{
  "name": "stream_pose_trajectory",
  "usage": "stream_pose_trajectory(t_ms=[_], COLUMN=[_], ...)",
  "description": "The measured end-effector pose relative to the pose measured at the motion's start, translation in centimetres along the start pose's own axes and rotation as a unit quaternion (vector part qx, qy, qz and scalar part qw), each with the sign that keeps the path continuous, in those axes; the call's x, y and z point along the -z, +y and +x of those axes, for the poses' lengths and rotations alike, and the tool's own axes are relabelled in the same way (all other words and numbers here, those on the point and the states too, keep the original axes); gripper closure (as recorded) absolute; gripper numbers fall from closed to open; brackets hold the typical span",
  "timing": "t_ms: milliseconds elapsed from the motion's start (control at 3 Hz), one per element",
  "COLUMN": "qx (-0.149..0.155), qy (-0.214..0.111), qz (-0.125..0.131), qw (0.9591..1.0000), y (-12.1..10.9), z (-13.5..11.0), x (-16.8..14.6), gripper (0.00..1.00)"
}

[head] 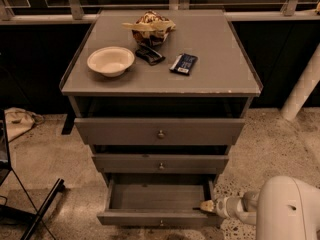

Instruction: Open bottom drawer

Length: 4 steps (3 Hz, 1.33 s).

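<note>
**Inspector:** Position of the bottom drawer (pixel 150 218)?

**Assistant:** It is pulled out from the cabinet (pixel 235 86), and its front stands well forward of the two fronts above. The plain grey inside is in view. A small round knob (pixel 161 223) sits at the centre of the front, close to the lower edge of the view.

**Inspector:** And the gripper?

**Assistant:** The gripper (pixel 206 206) is low on the right, at the right end of that drawer's front edge, just by the front right corner. It looks to be against the top of the front panel, but contact cannot be confirmed. Whether it is open or closed cannot be told. The white arm (pixel 285 209) comes in from the lower right corner.

**Inspector:** The other drawers?

**Assistant:** The middle drawer (pixel 125 163) lies directly above, slim, with a like knob. The top drawer (pixel 115 130) has a taller, wider front.

**Inspector:** Items on the cabinet top?

**Assistant:** A white bowl (pixel 110 60) sits at the left. A crumpled snack bag (pixel 150 26) is at the back centre, with a black item (pixel 150 54) just in front of it. A dark blue packet (pixel 184 64) lies to the right of that, apart from the bowl.

**Inspector:** Surroundings?

**Assistant:** The floor (pixel 280 144) is speckled. A white post (pixel 302 84) leans at the far right, and a black stand (pixel 42 204) is at the lower left.
</note>
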State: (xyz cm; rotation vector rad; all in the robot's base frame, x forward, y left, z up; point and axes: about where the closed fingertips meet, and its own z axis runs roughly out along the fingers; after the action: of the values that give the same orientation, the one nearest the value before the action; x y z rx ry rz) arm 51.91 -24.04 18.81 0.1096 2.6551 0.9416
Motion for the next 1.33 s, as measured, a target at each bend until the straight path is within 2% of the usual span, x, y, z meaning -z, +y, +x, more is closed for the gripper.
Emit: stream_pose_trajectory(t_ms=[333, 667, 1333], qx=[0.000, 0.008, 0.009], qy=[0.000, 0.015, 0.045], qz=[0.000, 0.007, 0.008], qw=[1.0000, 0.9998, 0.9989], y=[0.0, 0.4, 0.7], z=[0.0, 0.6, 3.4], x=[0.0, -0.8, -1.7], gripper=[1.00, 1.00, 1.00])
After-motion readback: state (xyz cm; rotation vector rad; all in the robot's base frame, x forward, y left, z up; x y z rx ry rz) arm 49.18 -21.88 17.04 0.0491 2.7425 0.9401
